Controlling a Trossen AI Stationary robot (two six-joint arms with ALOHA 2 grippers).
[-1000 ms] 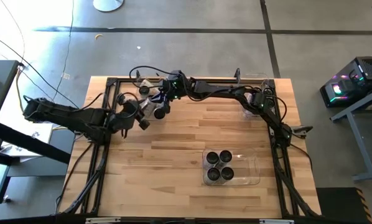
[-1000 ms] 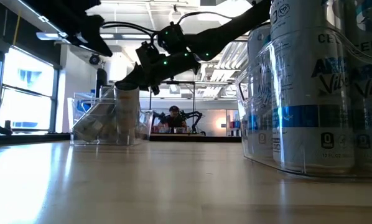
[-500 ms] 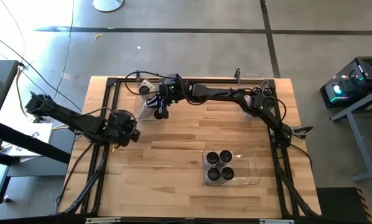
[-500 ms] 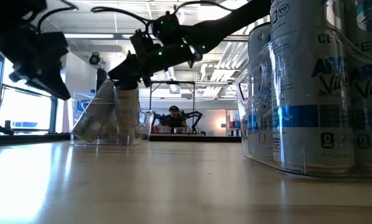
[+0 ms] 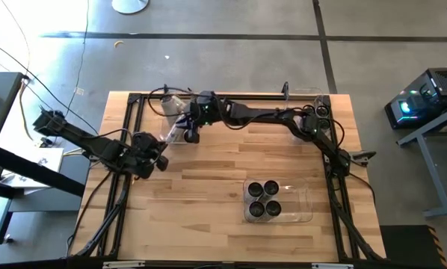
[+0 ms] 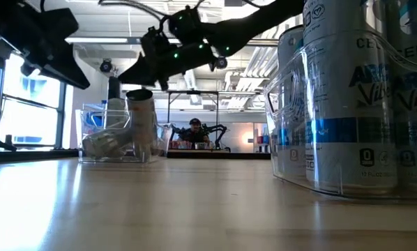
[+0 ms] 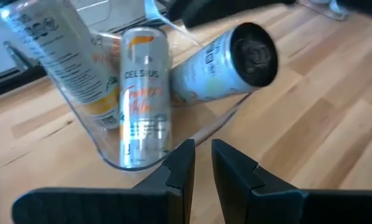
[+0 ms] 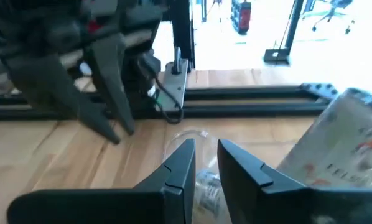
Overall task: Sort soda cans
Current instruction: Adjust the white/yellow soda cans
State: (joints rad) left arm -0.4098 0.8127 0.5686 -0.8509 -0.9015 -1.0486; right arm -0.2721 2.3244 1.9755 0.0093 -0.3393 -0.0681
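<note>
From overhead, the left gripper (image 5: 158, 159), jaws nearly closed and holding nothing, sits at nine o'clock. At eleven, orange-label Celsius cans (image 7: 144, 99) fill a clear bin (image 5: 171, 119); the right gripper (image 5: 191, 134) hovers there, jaws narrow. Blue-label cans (image 5: 264, 199) stand at five.

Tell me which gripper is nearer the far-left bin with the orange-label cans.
Right. The right gripper hovers directly over the bin, above its cans. The left gripper sits off toward the table's left edge, nearer the front, clear of the bin.
</note>
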